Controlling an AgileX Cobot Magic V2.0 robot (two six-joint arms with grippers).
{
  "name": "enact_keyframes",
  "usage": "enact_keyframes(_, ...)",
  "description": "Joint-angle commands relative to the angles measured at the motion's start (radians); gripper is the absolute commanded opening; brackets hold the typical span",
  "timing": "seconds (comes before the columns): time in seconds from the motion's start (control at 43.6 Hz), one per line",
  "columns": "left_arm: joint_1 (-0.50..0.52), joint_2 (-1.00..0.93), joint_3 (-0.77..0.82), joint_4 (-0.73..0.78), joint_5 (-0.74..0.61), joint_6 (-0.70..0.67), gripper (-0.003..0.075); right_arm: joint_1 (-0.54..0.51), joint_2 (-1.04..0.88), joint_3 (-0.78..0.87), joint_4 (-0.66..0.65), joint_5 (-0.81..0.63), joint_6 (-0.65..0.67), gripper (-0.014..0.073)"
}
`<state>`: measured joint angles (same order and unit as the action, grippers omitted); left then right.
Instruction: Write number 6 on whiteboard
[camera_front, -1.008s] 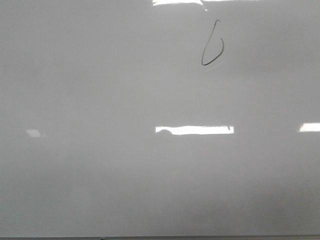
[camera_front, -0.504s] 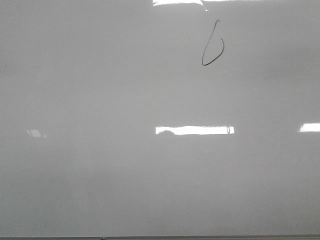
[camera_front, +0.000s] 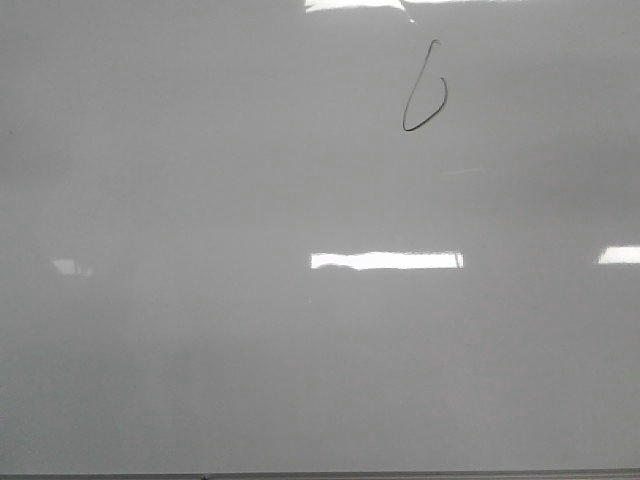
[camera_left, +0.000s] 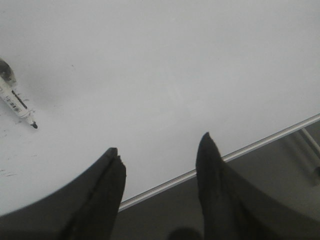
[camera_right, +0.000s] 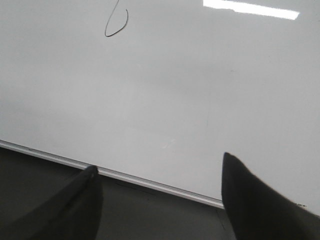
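One figure: we see the number 6 (camera_front: 424, 88), a thin dark pen stroke with a narrow pointed loop, high on the board, right of centre.
Board: we see the glossy pale grey whiteboard (camera_front: 200, 350) filling the front view, with bright rectangular glare patches.
Pen: we find a white marker (camera_left: 15, 97) lying uncapped on the board.
Left gripper (camera_left: 160, 152): we see its dark fingers spread wide, holding nothing, over the board's edge.
Right gripper (camera_right: 159, 167): we see its fingers spread wide too, empty, near the metal edge strip (camera_right: 150, 182).
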<state>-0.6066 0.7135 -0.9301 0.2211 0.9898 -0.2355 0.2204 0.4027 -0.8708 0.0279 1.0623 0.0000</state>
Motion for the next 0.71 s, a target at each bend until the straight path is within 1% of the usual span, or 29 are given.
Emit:
enact_keyframes(0.0, -0.010, -0.002, -0.035, 0.010, -0.070, 0.001, 0.0235, -0.005, 0.004, -0.019, -0.011, -0.078, -0.007, 0.0444)
enact_keyframes(0.092, -0.010, -0.002, -0.035, 0.010, -0.070, 0.001, 0.0139, -0.005, 0.004, -0.019, -0.011, -0.077, -0.008, 0.0295)
enact_keyframes(0.115, -0.010, -0.002, -0.035, 0.010, -0.070, 0.001, 0.0118, -0.005, 0.004, -0.019, -0.011, -0.077, -0.008, 0.0244)
enact_keyframes(0.138, -0.010, -0.002, -0.035, 0.010, -0.070, 0.001, 0.0098, -0.005, 0.004, -0.019, -0.011, -0.077, -0.008, 0.0219)
enact_keyframes(0.183, -0.010, -0.002, -0.035, 0.010, -0.070, 0.001, 0.0053, -0.005, 0.004, -0.019, -0.011, -0.077, -0.008, 0.0126)
enact_keyframes(0.206, -0.010, -0.002, -0.035, 0.010, -0.070, 0.001, 0.0036, -0.005, 0.004, -0.019, -0.011, -0.077, -0.008, 0.0104)
enact_keyframes(0.229, -0.010, -0.002, -0.035, 0.010, -0.070, 0.001, 0.0015, -0.005, 0.004, -0.019, -0.011, -0.077, -0.008, 0.0064)
enact_keyframes(0.275, -0.010, -0.002, -0.035, 0.010, -0.070, 0.001, -0.0020, -0.005, 0.004, -0.019, -0.011, -0.077, -0.008, 0.0001)
enact_keyframes(0.321, -0.010, -0.002, -0.035, 0.010, -0.070, 0.001, -0.0020, -0.005, 0.004, -0.019, -0.011, -0.077, -0.008, -0.0055)
enact_keyframes(0.344, -0.010, -0.002, -0.035, 0.010, -0.070, 0.001, -0.0020, -0.005, 0.004, -0.019, -0.011, -0.077, -0.008, -0.0072)
enact_keyframes(0.688, -0.010, -0.002, -0.035, 0.010, -0.070, 0.001, -0.0020, -0.005, 0.004, -0.019, -0.011, -0.077, -0.008, -0.0068)
